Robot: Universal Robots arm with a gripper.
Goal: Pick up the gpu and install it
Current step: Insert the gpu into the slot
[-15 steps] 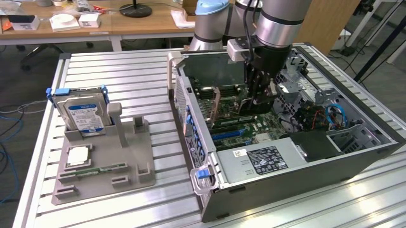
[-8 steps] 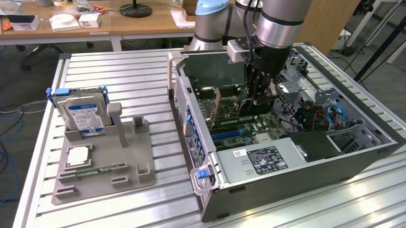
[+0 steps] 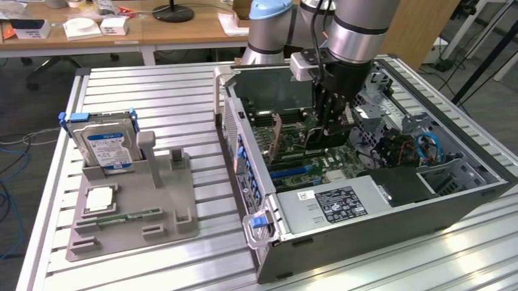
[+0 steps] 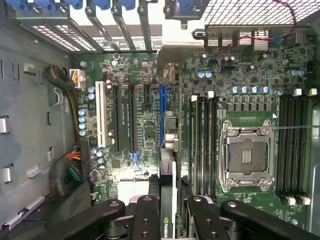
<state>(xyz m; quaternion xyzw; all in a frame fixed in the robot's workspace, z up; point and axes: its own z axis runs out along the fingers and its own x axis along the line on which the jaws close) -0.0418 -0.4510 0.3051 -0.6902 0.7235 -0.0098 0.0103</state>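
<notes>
Much of the thin green-and-black gpu card (image 4: 168, 150) was hidden: in the wrist view it appeared edge-on, its near end swallowed between the black gripper (image 4: 169, 212) fingers, which were clamped on it. In the exterior view the gripper (image 3: 336, 124) and arm covered most of the card, leaving a tan-green sliver (image 3: 276, 136) standing upright above the green motherboard (image 3: 324, 163).

The card stood on edge inside the open grey computer case (image 3: 389, 206), its long axis running along the motherboard's expansion slots toward the case's rear wall, just beside the blue slot (image 4: 162, 115).

Around it lay the black and white slots (image 4: 102, 115), the silver CPU socket (image 4: 247, 157) and RAM slots (image 4: 205, 145). Outside the case, on the slatted metal tabletop (image 3: 162, 91), a grey holder (image 3: 137, 206) carried a blue-labelled silver hard drive (image 3: 109, 145).
</notes>
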